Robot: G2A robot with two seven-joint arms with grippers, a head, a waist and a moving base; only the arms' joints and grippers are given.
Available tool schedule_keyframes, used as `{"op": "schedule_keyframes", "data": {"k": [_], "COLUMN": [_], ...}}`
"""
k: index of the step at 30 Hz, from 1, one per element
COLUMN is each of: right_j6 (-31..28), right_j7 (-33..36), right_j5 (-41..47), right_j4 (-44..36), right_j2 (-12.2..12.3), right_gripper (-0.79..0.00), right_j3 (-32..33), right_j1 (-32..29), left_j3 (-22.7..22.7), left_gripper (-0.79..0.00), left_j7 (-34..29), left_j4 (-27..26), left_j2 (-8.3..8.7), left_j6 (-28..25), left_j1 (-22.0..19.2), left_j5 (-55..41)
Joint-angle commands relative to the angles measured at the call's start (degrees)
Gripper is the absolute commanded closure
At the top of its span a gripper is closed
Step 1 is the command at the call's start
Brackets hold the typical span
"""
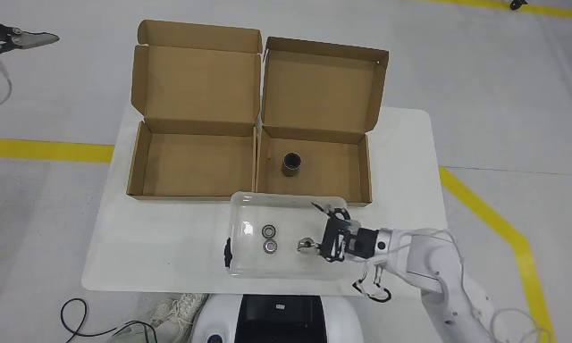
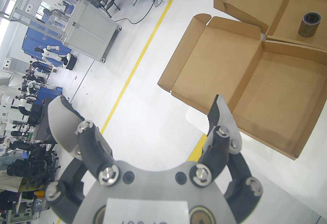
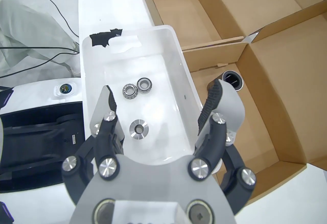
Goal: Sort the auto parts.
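Over the white bin [image 3: 182, 61], the right end effector [image 3: 161, 87] hangs with its fingers spread apart. Down in the bin sit two bearings [image 3: 130, 91] side by side and a flanged ring [image 3: 139, 129] near them. Just past the bin, a dark cylinder [image 3: 233, 80] stands upright in a cardboard box [image 3: 281, 107]. Left end effector [image 2: 140, 107] is well off from the bin, fingers apart too.
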Motion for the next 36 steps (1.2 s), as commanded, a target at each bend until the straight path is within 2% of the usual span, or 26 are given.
{"op": "schedule_keyframes", "data": {"k": [1,12,17,36], "right_j6": [-0.1,2.4,4.8,13.5], "right_j7": [2.5,16.6,20.5,32.0], "right_j5": [0.6,6.8,8.3,11.6], "right_j4": [0.0,2.2,3.2,7.5], "right_j2": [0.1,0.3,0.2,-0.5], "right_gripper": [-0.640,-0.600,-0.576,-0.560], "right_j3": [-0.5,-4.7,-7.3,-15.8], "right_j1": [0.2,3.2,5.2,10.4], "left_j3": [0.0,0.0,0.0,0.0], "left_gripper": [-0.785,-0.785,-0.785,-0.785], "left_j7": [0.0,0.0,0.0,0.0], "left_j4": [0.0,0.0,0.0,0.0], "left_j2": [0.00,0.00,0.00,0.00], "left_j6": [0.0,0.0,0.0,0.0], "left_j1": [0.0,0.0,0.0,0.0], "left_j5": [0.0,0.0,0.0,0.0]}}
